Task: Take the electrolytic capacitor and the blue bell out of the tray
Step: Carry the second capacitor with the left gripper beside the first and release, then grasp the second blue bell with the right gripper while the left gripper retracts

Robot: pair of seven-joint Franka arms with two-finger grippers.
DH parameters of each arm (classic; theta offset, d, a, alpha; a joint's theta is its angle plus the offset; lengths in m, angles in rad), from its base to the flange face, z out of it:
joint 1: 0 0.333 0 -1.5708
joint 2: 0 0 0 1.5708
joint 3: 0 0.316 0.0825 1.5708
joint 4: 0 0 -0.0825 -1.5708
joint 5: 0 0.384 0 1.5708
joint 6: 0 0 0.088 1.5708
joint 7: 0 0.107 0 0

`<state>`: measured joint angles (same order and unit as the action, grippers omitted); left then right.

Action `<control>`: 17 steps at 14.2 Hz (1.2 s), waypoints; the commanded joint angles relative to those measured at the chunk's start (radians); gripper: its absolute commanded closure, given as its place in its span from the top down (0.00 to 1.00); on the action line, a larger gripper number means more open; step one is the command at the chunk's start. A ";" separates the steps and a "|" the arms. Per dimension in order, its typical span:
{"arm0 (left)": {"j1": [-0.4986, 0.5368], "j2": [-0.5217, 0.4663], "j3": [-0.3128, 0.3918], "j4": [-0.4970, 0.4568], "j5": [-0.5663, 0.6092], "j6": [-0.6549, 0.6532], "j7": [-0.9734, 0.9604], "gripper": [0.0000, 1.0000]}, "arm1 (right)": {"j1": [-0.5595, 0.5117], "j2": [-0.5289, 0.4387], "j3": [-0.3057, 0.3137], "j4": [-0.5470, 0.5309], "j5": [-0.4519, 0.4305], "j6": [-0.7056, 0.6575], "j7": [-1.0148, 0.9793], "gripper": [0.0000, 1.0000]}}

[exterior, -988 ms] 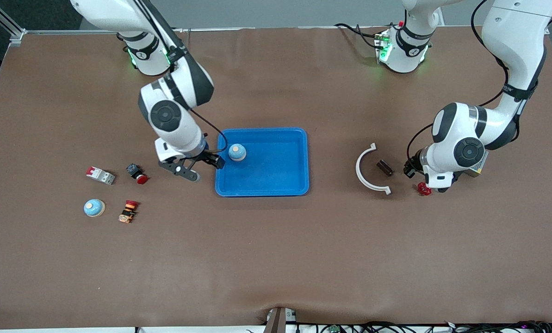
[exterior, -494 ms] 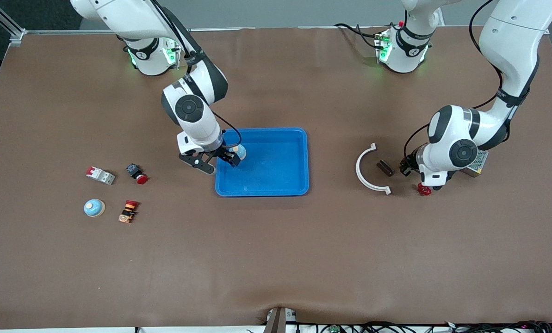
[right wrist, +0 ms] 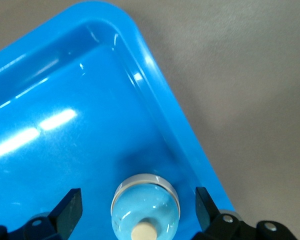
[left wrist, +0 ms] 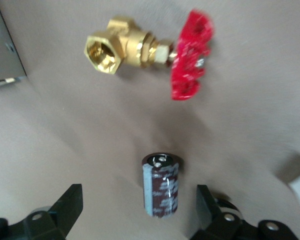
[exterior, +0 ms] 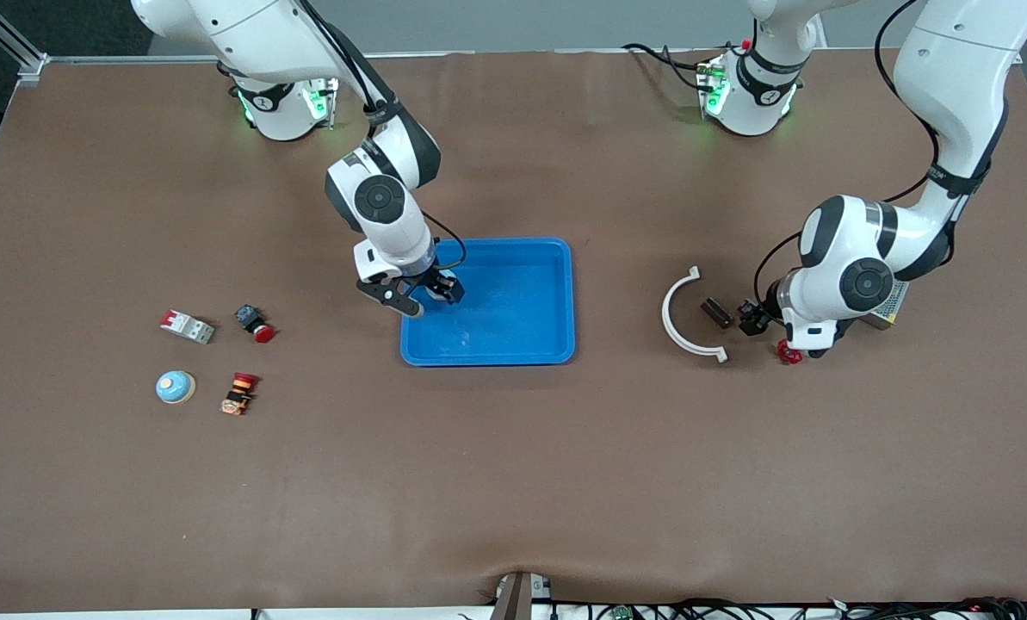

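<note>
So the right gripper (exterior: 421, 297) was down over the blue tray (exterior: 513, 344), at the corner nearest the right arm's base, with its fingers (right wrist: 70, 207) spread wide. The bell (right wrist: 145, 207) sat inside the tray right between them, just beside the tray wall, not gripped. You could only really see it from the right wrist view; in the front view the gripper covered it.

The left gripper (exterior: 750, 317) was low over the table at the left arm's end, jaws wide apart too. The capacitor (left wrist: 162, 185), a dark little cylinder, lay on its side on the brown table (exterior: 513, 482) between the left fingers (left wrist: 69, 206), with a gap on each side, so nothing was clamped. A brass valve with a red handwheel (left wrist: 150, 55) lay near it, and a white curved bracket (exterior: 681, 314) sat just beside the capacitor toward the tray.

Over at the right arm's end there was a second blue bell (exterior: 175, 387), a red-and-white breaker (exterior: 187, 326), a red pushbutton (exterior: 255, 323) and an orange-red switch (exterior: 239, 393), all loose on the table.
</note>
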<state>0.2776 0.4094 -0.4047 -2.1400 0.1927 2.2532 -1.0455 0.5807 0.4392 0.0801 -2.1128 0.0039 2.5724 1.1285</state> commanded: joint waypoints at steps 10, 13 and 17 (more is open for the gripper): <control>0.002 -0.052 -0.172 0.491 0.017 -0.391 0.073 1.00 | 0.039 0.038 -0.013 -0.001 -0.024 0.042 0.037 0.95; 0.003 -0.058 -0.178 0.558 0.017 -0.455 0.180 1.00 | 0.042 0.039 -0.013 0.002 -0.019 0.042 0.039 0.54; 0.006 -0.081 -0.187 0.655 0.019 -0.564 0.307 1.00 | 0.044 0.038 -0.011 0.007 -0.018 0.040 0.074 0.00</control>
<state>0.2751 0.3442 -0.5782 -1.5308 0.1927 1.7436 -0.8061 0.6058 0.4722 0.0788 -2.1086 0.0027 2.6052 1.1651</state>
